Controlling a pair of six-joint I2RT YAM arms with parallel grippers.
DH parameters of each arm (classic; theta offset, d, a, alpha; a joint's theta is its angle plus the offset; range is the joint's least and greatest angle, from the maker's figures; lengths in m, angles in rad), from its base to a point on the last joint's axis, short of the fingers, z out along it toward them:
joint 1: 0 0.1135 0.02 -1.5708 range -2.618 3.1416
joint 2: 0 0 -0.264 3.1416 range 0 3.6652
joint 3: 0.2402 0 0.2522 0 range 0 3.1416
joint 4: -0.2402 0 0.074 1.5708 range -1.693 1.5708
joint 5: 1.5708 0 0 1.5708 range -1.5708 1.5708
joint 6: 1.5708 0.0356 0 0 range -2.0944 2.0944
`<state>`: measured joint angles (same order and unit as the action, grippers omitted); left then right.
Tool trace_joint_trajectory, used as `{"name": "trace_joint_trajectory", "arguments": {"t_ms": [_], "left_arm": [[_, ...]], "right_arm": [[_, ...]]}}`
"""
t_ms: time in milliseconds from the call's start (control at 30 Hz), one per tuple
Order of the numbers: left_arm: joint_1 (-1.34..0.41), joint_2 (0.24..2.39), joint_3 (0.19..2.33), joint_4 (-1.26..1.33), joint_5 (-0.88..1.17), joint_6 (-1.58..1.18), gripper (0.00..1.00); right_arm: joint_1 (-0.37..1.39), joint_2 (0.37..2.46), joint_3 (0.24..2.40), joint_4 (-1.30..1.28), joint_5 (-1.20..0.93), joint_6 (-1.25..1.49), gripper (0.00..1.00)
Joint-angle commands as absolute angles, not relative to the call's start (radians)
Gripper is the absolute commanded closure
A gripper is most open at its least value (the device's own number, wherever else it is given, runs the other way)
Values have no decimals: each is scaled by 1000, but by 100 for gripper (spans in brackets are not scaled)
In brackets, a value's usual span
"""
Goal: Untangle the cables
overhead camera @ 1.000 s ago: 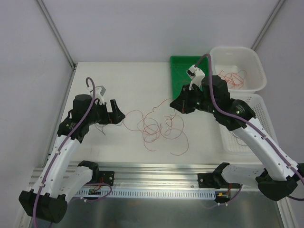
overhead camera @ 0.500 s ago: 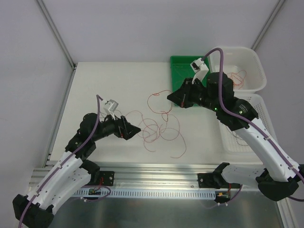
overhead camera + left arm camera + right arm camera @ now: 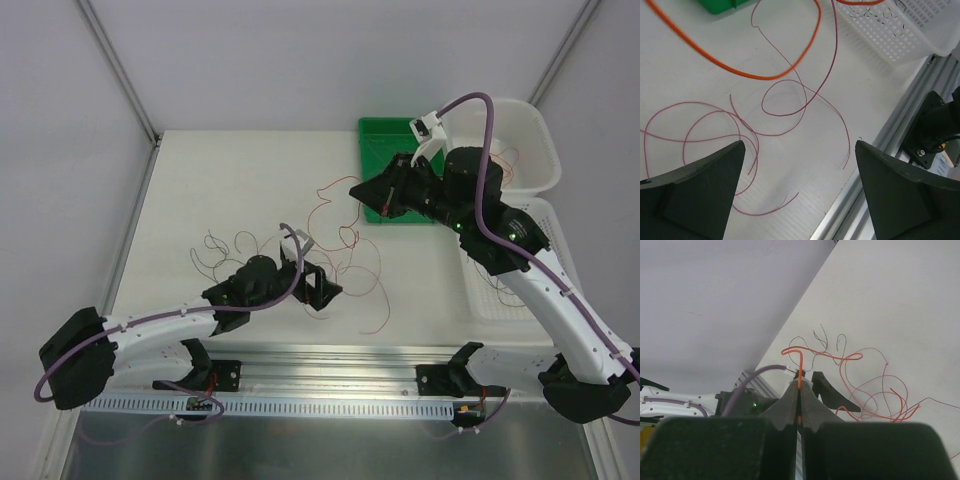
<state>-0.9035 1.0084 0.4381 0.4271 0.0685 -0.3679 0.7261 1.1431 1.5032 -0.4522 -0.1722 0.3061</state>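
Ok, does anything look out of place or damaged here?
Nothing damaged. The cables sprawl in loose loops mid-table, as the task expects. A few red strands sit apart in the far white basket, and the right gripper pinches an orange cable.

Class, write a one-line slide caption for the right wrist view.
Shut right pincer pinching an orange cable over the white table.

Green tray point(image 3: 378, 142), white bin point(image 3: 495, 104), mesh basket point(image 3: 553, 235)
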Motion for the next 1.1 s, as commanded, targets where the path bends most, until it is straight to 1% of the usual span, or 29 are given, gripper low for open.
{"name": "trace_joint_trajectory", "arguments": {"t_ms": [0,167,267,367,400,433,467,500,533,633,733,767,833,867,900,933,1067], "left_arm": [[-989,1109,445,681,-139,-250,6],[-1063,1284,469,850,-262,-163,7],[-1084,1360,482,975,-293,-130,11],[-1103,1419,512,1029,-302,-120,26],[-1106,1431,528,1031,-302,-121,34],[-1108,1451,532,1037,-301,-121,56],[-1108,1456,534,1038,-307,-121,69],[-1108,1459,534,1037,-316,-124,86],[-1108,1454,529,1034,-333,-129,100],[-1103,1425,517,985,-438,-136,100],[-1059,1394,522,838,-520,-181,100],[-1033,1390,522,754,-520,-210,100],[-982,1376,517,671,-503,-320,100],[-918,1370,511,607,-491,-356,100],[-892,1364,503,574,-480,-392,100],[-859,1361,502,542,-473,-463,100],[-711,1391,544,289,-437,-616,100]], "right_arm": [[729,1124,1506,-385,-190,337,98],[733,1108,1490,-380,-192,342,98],[735,1095,1479,-380,-190,345,98],[735,1082,1460,-382,-186,347,98],[733,1078,1457,-383,-184,345,98],[733,1075,1456,-390,-184,341,98],[735,1066,1456,-405,-176,336,98],[733,1062,1459,-413,-175,330,98],[735,1055,1460,-423,-167,321,98],[732,1019,1466,-485,-124,276,98],[732,970,1473,-555,-69,235,99],[732,957,1474,-586,-45,216,99],[730,920,1480,-617,-22,203,99],[732,908,1492,-649,-8,193,99],[730,899,1500,-666,-6,180,99],[730,882,1508,-698,41,172,99],[729,842,1551,-767,100,131,99]]}}
